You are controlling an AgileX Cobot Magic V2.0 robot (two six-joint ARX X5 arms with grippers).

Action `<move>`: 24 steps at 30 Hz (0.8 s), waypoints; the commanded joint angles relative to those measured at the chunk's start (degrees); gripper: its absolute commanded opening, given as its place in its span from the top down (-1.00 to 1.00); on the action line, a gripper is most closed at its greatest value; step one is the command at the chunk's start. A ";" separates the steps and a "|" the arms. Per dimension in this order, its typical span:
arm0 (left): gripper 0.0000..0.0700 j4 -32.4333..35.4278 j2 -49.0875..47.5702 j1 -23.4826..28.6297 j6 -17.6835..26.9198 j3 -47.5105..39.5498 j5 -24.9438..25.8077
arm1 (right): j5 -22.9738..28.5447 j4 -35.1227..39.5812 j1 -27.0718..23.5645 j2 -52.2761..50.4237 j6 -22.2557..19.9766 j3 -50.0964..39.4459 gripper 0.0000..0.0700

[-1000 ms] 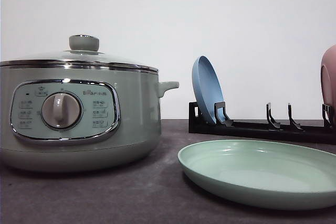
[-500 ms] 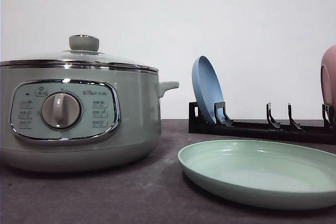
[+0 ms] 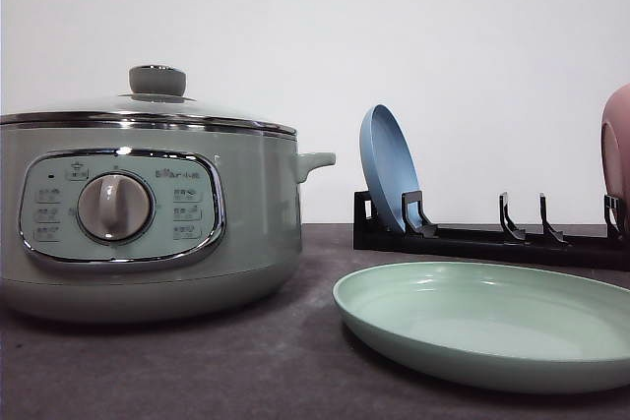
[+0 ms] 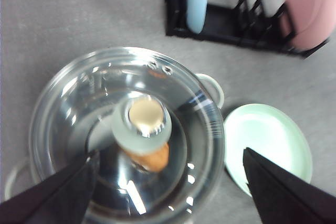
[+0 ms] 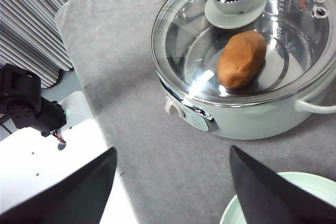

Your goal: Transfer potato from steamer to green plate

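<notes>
Nothing has moved in the front view since the earlier frames: steamer [image 3: 148,213], green plate [image 3: 492,327] and rack [image 3: 492,238] sit as before on the grey worktop [image 3: 246,361]. Inside the steamer the potato [image 5: 241,59] lies on the pot floor under the closed glass lid [image 5: 252,40], seen from the left wrist as an orange patch [image 4: 152,158] below the knob [image 4: 142,121]. Both claws hang above the worktop with jaws spread wide and holding nothing: left claw [image 4: 168,192] over the lid, right claw [image 5: 173,192] over bare cloth beside the steamer. A blue plate [image 3: 389,169] stands upright in the rack; a pink plate [image 3: 617,145] stands at its far right end.
</notes>
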 commanded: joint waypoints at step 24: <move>-0.58 -1.83 23.27 -8.46 2.63 7.70 -12.86 | 0.06 -0.96 0.42 0.72 -1.75 1.01 -0.22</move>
